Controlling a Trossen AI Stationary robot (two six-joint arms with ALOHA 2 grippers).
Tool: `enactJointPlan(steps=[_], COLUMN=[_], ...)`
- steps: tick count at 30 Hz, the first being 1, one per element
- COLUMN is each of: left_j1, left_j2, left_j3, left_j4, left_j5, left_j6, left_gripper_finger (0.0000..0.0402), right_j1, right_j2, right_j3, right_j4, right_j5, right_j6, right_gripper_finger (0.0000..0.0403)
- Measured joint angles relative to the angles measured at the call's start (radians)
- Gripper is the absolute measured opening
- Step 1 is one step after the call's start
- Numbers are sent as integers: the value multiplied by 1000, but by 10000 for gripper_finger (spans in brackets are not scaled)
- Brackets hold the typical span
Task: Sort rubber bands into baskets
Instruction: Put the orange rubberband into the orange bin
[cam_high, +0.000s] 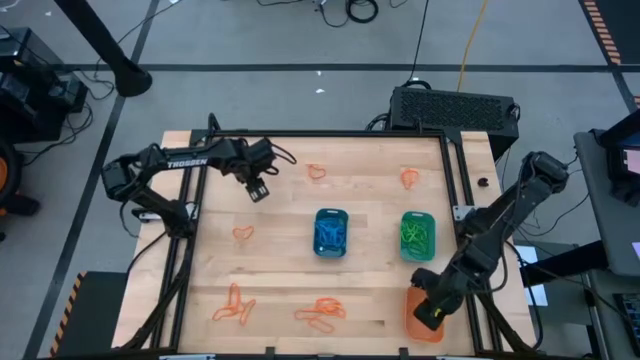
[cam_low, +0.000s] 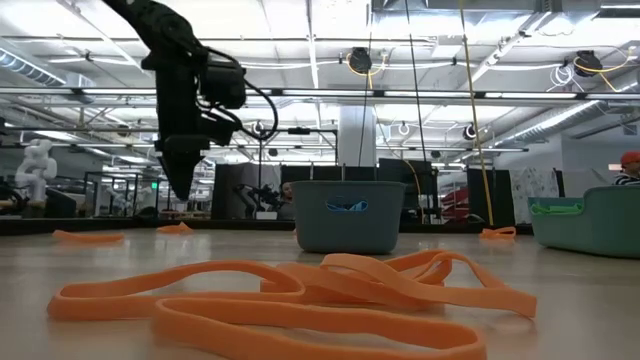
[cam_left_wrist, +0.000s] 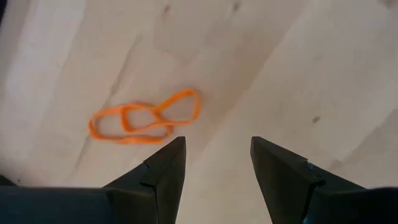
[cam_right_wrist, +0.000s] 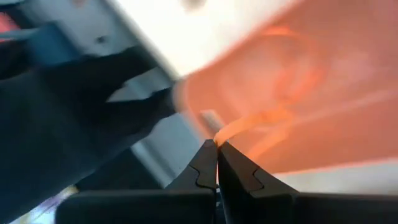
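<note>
An orange rubber band (cam_right_wrist: 249, 127) is pinched by the closed right tool (cam_right_wrist: 216, 144) over the orange basket (cam_high: 418, 318). The left tool (cam_left_wrist: 217, 146) is held open above the table (cam_high: 280, 260), empty.

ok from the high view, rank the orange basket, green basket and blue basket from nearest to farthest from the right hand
1. orange basket: directly under the right hand, at the table's near right corner.
2. green basket: just beyond it, right of centre.
3. blue basket: farthest, at the table's centre.
</note>
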Motion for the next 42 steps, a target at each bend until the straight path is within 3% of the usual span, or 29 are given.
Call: enactJointPlan(steps=[7, 15, 28, 35, 38, 42], left_j1=[73, 142, 126, 126, 126, 123], left_j2=[0, 64, 210, 233, 233, 235], left_j3=[0, 1, 1, 5, 5, 4], left_j4=[31, 44, 89, 89, 90, 87], left_j5=[-1, -7, -6, 38, 42, 41], left_j6=[25, 76, 125, 178, 182, 176], left_gripper_finger=[189, 189, 189, 188, 169, 96], right_j1=[39, 37, 37, 37, 31, 19], right_j2=[0, 0, 0, 0, 0, 0], right_j3=[0, 0, 0, 0, 0, 0], right_j4=[-249, -278, -274, -205, -160, -125], right_j5=[71, 73, 70, 61, 61, 62], right_j6=[58, 49, 74, 74, 74, 73], right_gripper_finger=[0, 5, 110, 142, 146, 148])
